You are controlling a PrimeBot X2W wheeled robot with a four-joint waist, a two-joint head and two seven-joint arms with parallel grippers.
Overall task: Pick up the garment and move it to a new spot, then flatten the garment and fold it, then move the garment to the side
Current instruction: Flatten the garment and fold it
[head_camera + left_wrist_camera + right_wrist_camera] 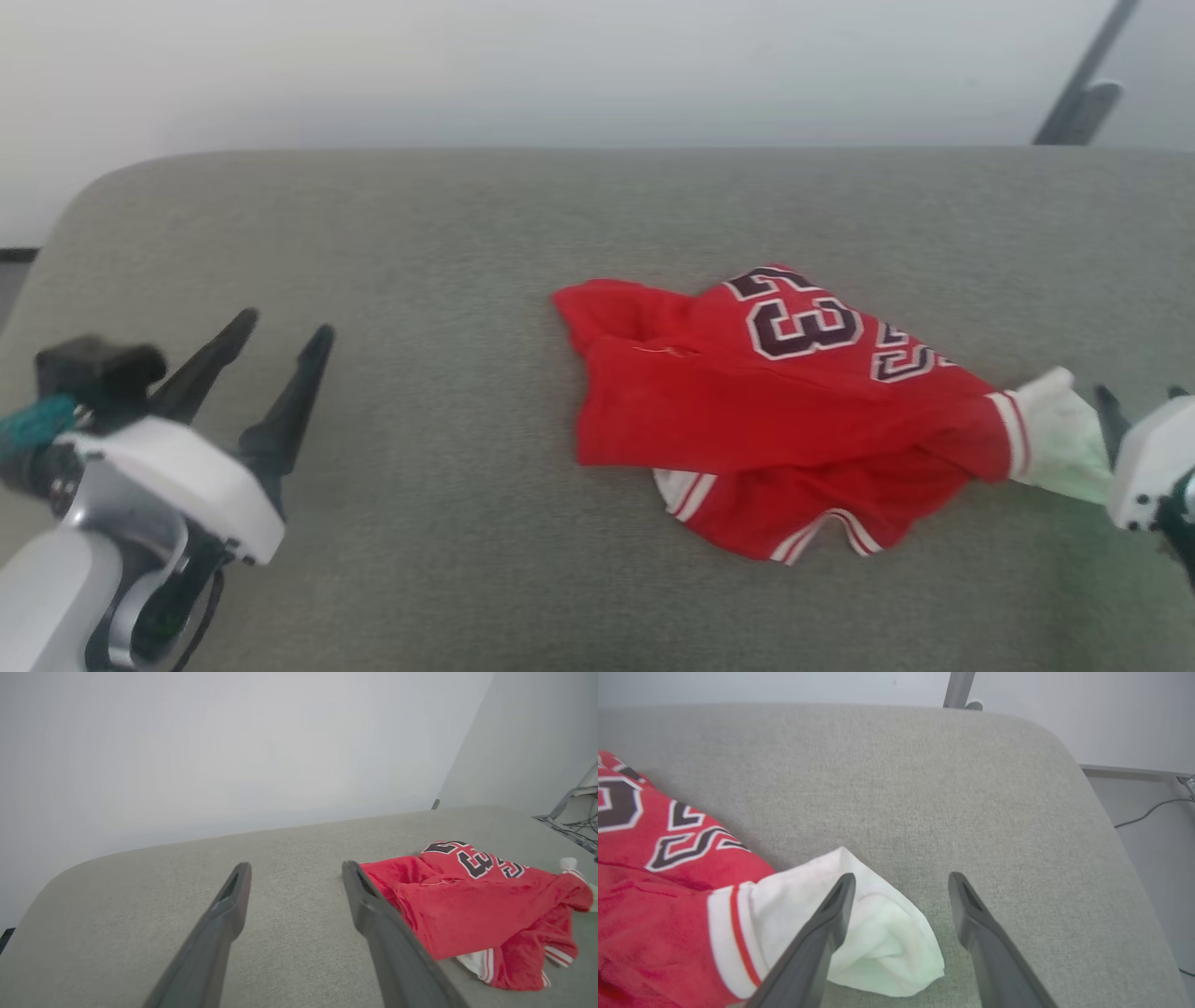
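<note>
The garment point(766, 411), a red shirt with black-and-white lettering and striped trim, lies crumpled on the grey cushioned surface point(448, 243), right of centre. Its white sleeve point(1060, 434) stretches toward the right edge. My right gripper point(901, 882) is open just above that white sleeve point(868, 933), the tip of which lies between and under the fingers, not pinched. In the head view the right gripper point(1134, 411) sits at the far right edge, mostly cut off. My left gripper point(280, 341) stands open at the lower left, well apart from the garment point(472, 905), holding nothing.
The grey surface has rounded corners; its right edge point(1111, 826) drops to the floor with cables point(1148, 812). A pale wall point(560, 65) runs behind. A dark metal leg point(1083, 84) leans at the back right. Bare cushion lies left of the garment.
</note>
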